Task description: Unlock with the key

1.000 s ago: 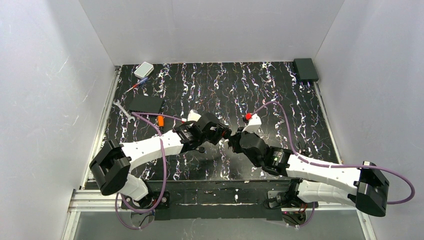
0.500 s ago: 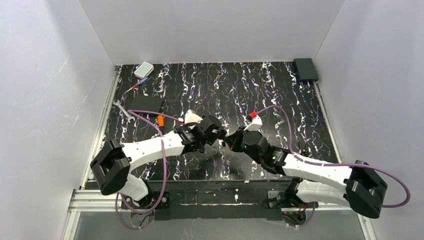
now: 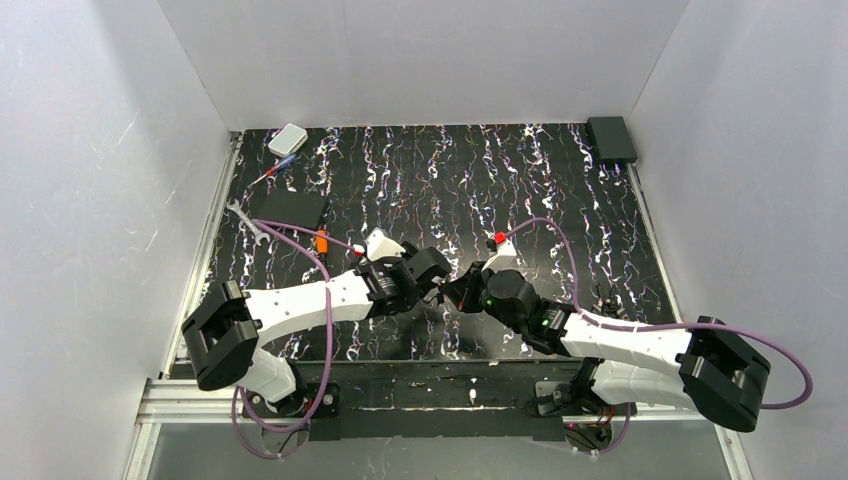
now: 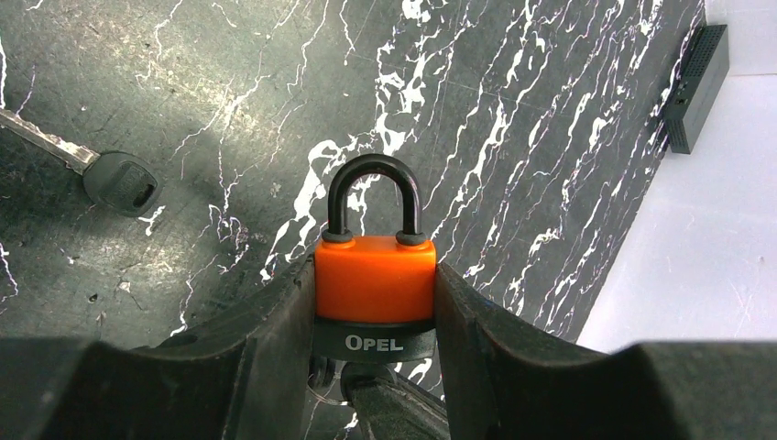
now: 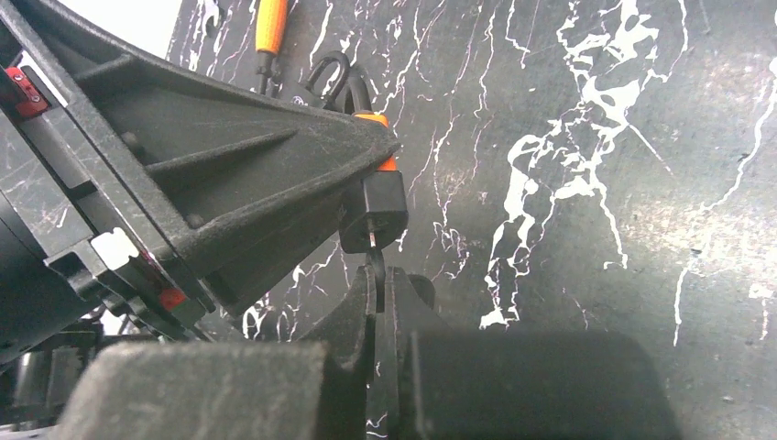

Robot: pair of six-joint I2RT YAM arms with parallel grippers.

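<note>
Two grippers meet nose to nose. The left gripper [image 4: 374,271] clamps the padlock [image 4: 376,291] by its smooth orange flanks. The curved dark shackle points away from the fingers, so the black keyway end faces my right gripper [image 5: 380,280]. Its fingers are pressed together, pinching the key [image 5: 375,247] edge-on. The thin blade, just ahead of the fingertips, meets the keyway. A second key [image 4: 121,183], black-headed, lies on the marbled table [image 4: 550,137], ahead-left of the left gripper.
</note>
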